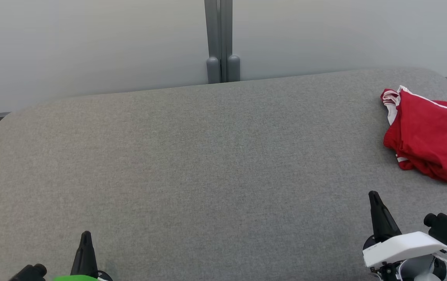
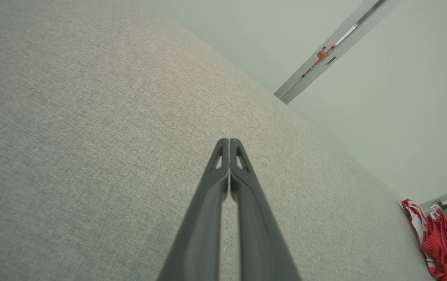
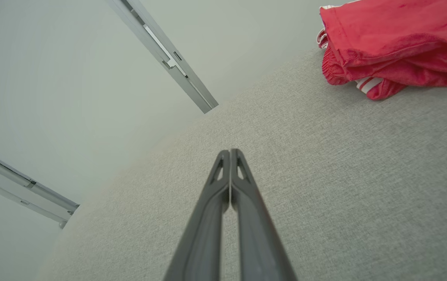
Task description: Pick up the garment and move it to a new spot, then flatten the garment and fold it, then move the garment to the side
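Observation:
The garment [image 1: 430,136] is red with white trim, folded into a loose bundle at the far right of the grey cushioned surface [image 1: 208,164]. It also appears at the lower right in the left wrist view, garment [image 2: 438,238], and at the top right in the right wrist view, garment [image 3: 395,43]. My right gripper [image 1: 373,194] is shut and empty, hovering in front of and left of the bundle. My left gripper [image 1: 86,233] is shut and empty at the lower left, far from the cloth. Both wrist views show the fingers pressed together: left gripper [image 2: 229,139], right gripper [image 3: 229,150].
A pale wall runs behind the surface, with a grey vertical post [image 1: 219,39] at its middle. The surface's rounded corners fall away at the far left and far right. The broad grey area between the grippers holds nothing.

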